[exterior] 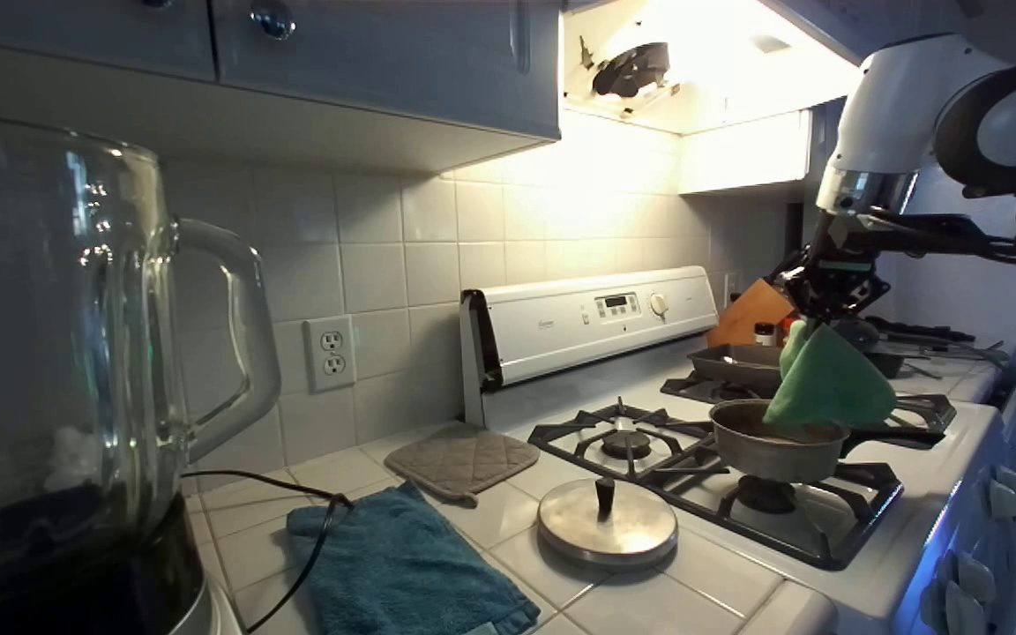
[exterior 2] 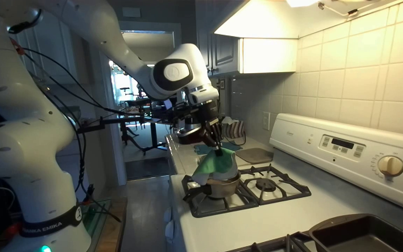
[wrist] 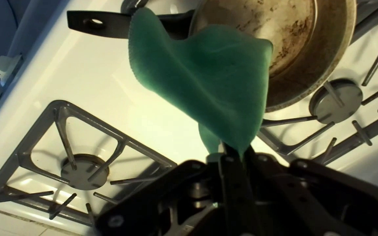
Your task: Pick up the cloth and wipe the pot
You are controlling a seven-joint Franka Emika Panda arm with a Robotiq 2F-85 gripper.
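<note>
My gripper is shut on the green cloth, pinching one bunched corner while the rest hangs from the fingertips. The pot, a round brownish pan stained inside, sits on a burner with its black handle pointing off the side. In both exterior views the gripper is above the pot. There the cloth hangs down over the handle side of the rim, and in the wrist view it covers part of the pot. Whether its lower edge touches the pot's inside, I cannot tell.
A silvery lid, a teal-blue cloth and a grey pot holder lie on the tiled counter beside the stove. Black grates stand around the pot. A dark baking pan rests on another grate. The stove's back panel rises behind.
</note>
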